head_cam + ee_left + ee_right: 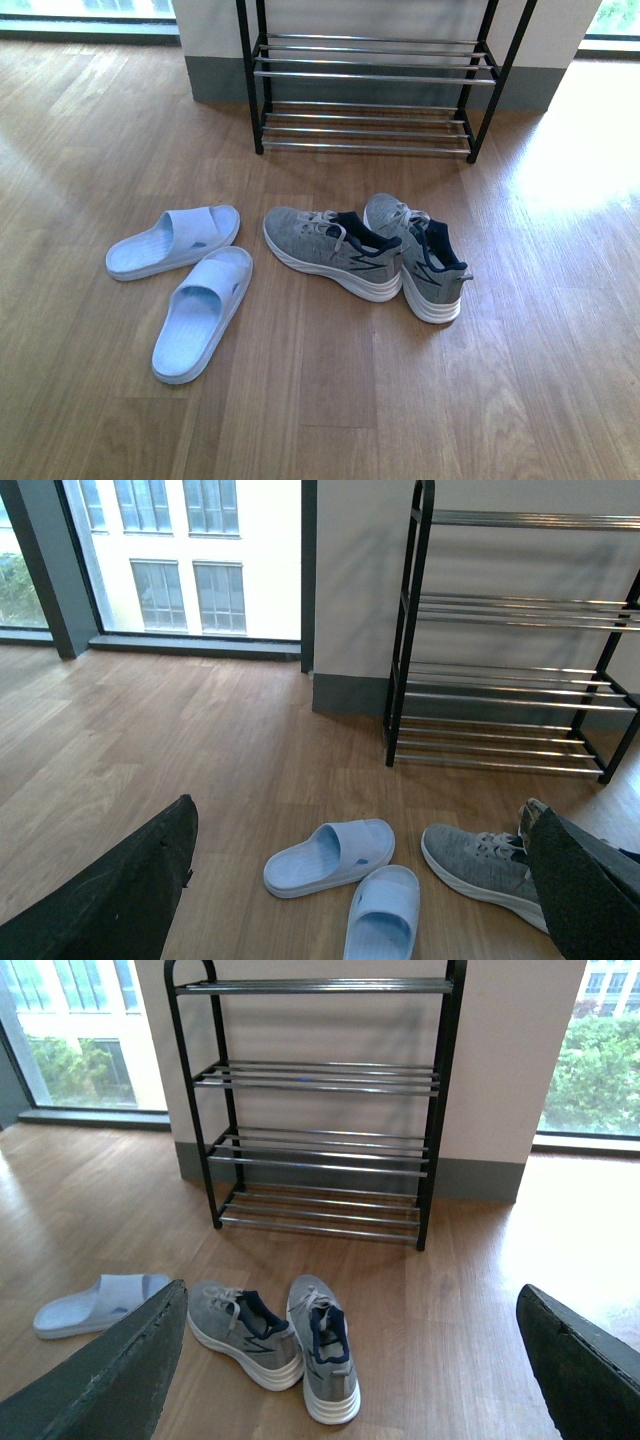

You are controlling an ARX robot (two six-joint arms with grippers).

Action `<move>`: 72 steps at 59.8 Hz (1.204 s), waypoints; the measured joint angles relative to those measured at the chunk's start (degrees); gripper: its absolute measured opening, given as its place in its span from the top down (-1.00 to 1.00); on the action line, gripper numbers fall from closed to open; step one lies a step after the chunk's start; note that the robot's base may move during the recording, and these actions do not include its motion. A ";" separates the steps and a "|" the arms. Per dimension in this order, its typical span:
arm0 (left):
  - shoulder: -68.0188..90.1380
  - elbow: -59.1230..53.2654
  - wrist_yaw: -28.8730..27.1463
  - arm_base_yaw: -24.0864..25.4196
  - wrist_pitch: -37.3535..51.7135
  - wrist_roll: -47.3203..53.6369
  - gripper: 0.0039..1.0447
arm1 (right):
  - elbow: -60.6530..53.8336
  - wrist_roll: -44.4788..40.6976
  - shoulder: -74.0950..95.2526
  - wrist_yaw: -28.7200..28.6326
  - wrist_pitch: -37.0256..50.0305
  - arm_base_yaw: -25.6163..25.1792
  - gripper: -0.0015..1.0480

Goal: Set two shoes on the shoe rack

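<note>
Front view: knit grey sneakers (330, 250), rubber slides (175, 240), chrome-rod rack (370, 75); left fingers (110, 900), right fingers (110, 1380) wide apart.

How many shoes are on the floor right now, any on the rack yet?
4, all on the floor: far slide and near slide on the left; left sneaker and right sneaker beside them. None on the rack.

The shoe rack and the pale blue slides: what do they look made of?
The shoe rack looks like metal: matte black side frames, thin rods with a bright shine, probably chrome-plated. The slides look like moulded rubber or foam: one smooth matte piece, no stitching visible.
</note>
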 joint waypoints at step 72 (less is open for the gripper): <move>0.00 0.00 0.00 0.00 0.00 0.00 -0.83 | 0.00 -0.02 0.00 0.00 0.00 0.00 -0.82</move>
